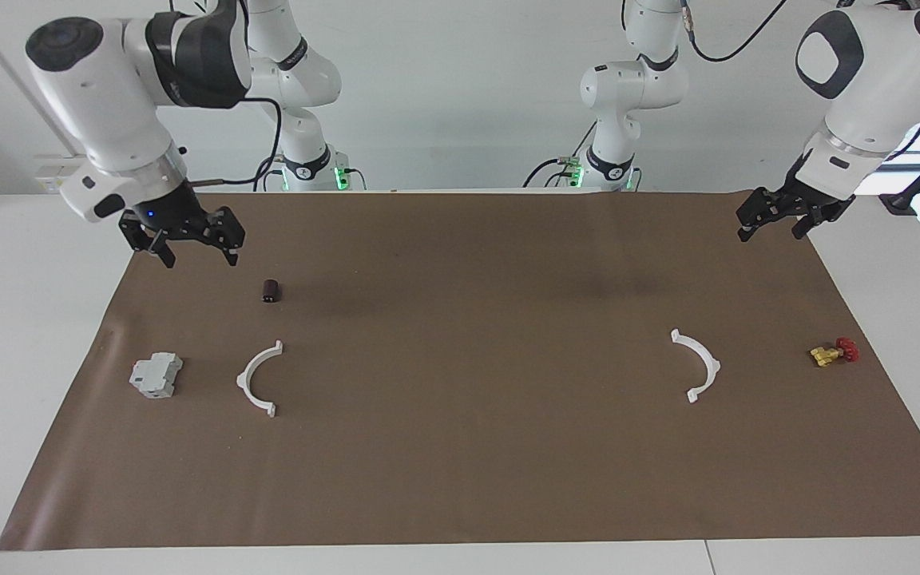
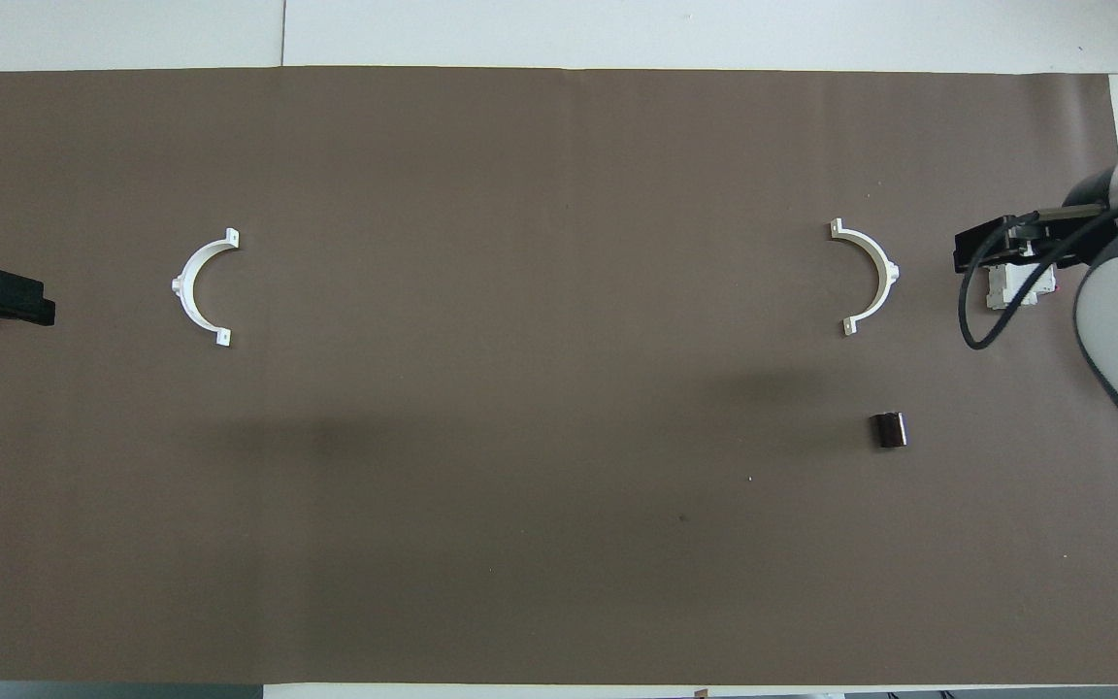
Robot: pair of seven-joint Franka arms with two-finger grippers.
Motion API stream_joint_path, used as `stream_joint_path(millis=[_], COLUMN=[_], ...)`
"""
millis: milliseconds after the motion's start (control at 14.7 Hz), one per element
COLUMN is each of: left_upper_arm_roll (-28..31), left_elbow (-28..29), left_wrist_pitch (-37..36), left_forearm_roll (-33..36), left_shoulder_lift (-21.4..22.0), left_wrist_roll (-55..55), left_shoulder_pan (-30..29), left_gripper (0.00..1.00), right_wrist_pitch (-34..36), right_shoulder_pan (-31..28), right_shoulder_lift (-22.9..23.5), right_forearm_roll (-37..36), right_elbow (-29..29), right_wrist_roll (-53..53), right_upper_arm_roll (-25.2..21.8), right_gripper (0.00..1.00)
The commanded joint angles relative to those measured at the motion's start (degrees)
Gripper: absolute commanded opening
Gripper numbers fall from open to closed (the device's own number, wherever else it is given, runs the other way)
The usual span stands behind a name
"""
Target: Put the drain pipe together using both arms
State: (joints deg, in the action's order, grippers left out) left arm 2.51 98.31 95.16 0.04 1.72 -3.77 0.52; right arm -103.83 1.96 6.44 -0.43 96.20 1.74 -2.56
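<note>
Two halves of the drain pipe, flat on the brown paper mat (image 1: 460, 479) and well apart: one half-ring arc (image 1: 243, 375) at lower left of the facing frame, between a grey breaker-like block (image 1: 155, 375) and frame centre, just below a small dark cylinder (image 1: 271, 291); the other half-ring arc (image 1: 714, 363) at right of centre, near a red-and-yellow valve (image 1: 834, 351). Open sides turned toward each other. Probably light, thin and stiff, likely smooth enough to skid on paper if nudged, with slender end tabs that look easy to snap. Best taken across the band at mid-curve, beside the small outer lug, leaving both tabbed ends free for mating. Right gripper (image 1: 200, 259) at upper left of the facing frame, raised over the mat above the dark cylinder, fingers spread, holding nothing. Left gripper (image 1: 770, 231) at upper right, raised over the mat's corner, fingers likewise spread and empty, waiting. From overhead, right gripper drawn across the grey block at the frame's right edge as though upon it; only the facing view shows it high and clear. Valve plain in the facing view, hidden overhead beneath the left gripper at the left edge. Overhead alone gives both arcs' true curve and the tabs' small holes.
</note>
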Motion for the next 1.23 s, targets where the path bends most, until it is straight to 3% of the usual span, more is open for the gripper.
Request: stream_joint_path(millis=[0, 205, 409, 614, 955, 1159], left_upper_arm_roll=[0.0, 0.0, -0.1, -0.1, -0.1, -0.1], left_elbow=[0.9, 1.0, 1.4, 4.2, 8.2, 12.2], left_wrist_pitch=[-0.1, 1.0, 4.6, 10.1, 21.2, 29.1], left_forearm_roll=[-0.1, -0.1, -0.1, -0.1, -0.1, -0.1], left_shoulder_lift=[1.0, 0.9, 0.5, -0.6, -7.2, -9.5], left_wrist_roll=[-0.2, -0.3, -0.4, -0.5, -0.5, -0.7], left_shoulder_pan=[0.2, 0.2, 0.3, 1.1, 2.8, 2.5], left_gripper=[1.00, 1.00, 1.00, 1.00, 1.00, 1.00], right_wrist_pitch=[-9.6, -19.5, -21.7, -23.7, -27.6, -28.7], right_shoulder_pan=[-0.5, -0.5, -1.9, -1.9, -2.2, -2.7], right_shoulder_lift=[4.8, 8.1, 13.3, 15.2, 17.0, 17.8], right_forearm_roll=[2.3, 2.4, 4.1, 5.2, 5.1, 5.1], right_elbow=[4.1, 10.7, 10.2, 9.7, 9.8, 9.8], right_wrist_roll=[1.5, 2.5, 5.3, 7.2, 10.5, 11.1], right_upper_arm_roll=[0.1, 0.1, 0.2, 0.1, 0.0, 0.1], right_gripper=[1.00, 1.00, 1.00, 0.84, 0.74, 0.62])
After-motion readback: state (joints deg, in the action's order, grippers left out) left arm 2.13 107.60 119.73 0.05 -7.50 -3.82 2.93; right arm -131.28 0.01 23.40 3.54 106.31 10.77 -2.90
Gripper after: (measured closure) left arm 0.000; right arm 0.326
